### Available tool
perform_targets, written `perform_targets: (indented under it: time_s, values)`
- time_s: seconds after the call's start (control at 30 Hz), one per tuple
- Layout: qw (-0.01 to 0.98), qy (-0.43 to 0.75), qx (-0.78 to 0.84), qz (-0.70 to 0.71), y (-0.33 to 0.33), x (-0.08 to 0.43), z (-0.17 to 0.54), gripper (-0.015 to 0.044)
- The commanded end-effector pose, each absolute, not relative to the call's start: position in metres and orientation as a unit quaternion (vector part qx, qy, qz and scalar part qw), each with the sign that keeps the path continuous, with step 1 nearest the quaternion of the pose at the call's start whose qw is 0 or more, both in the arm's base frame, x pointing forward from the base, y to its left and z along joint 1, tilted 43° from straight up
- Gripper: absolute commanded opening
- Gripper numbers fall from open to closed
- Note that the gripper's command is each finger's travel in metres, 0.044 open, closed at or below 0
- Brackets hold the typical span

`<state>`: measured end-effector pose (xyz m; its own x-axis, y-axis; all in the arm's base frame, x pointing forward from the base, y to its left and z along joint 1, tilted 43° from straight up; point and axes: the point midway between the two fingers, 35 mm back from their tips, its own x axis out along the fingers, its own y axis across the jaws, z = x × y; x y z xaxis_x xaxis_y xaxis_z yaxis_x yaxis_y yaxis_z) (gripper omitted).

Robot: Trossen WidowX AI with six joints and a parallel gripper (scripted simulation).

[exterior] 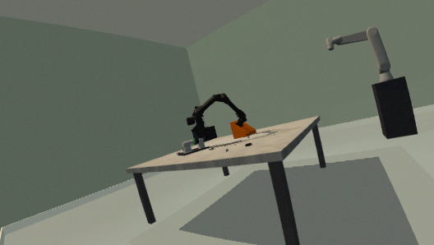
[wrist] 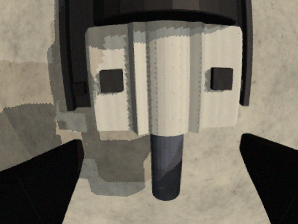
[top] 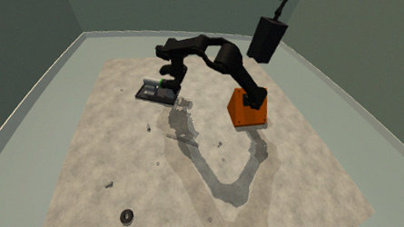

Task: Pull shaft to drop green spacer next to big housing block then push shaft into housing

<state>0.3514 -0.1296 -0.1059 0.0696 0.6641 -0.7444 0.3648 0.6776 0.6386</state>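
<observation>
Tool (top: 171,85) (exterior: 200,139) (wrist: 162,145) spread open, grasping nothing. Shaft (wrist: 166,167): exposed end at wrist view's six o'clock, between fingertips, projecting from pale block (wrist: 170,82). Probably light, rigid, slippery; best gripped squarely around protruding end, drawn straight and slowly.

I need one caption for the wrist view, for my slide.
Open claw with its fingers on either side of the dark shaft end protruding from a pale block.
</observation>
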Motion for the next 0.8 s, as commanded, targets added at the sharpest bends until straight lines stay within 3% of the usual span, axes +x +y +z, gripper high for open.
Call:
perform_targets:
  time_s: [0.0,0.77]
  values:
    - [0.622,0.671,0.385,0.119,-0.1287,0.3519,-0.1062,0.0440]
    - [0.622,0.671,0.385,0.120,-0.1233,0.3526,-0.1122,0.0440]
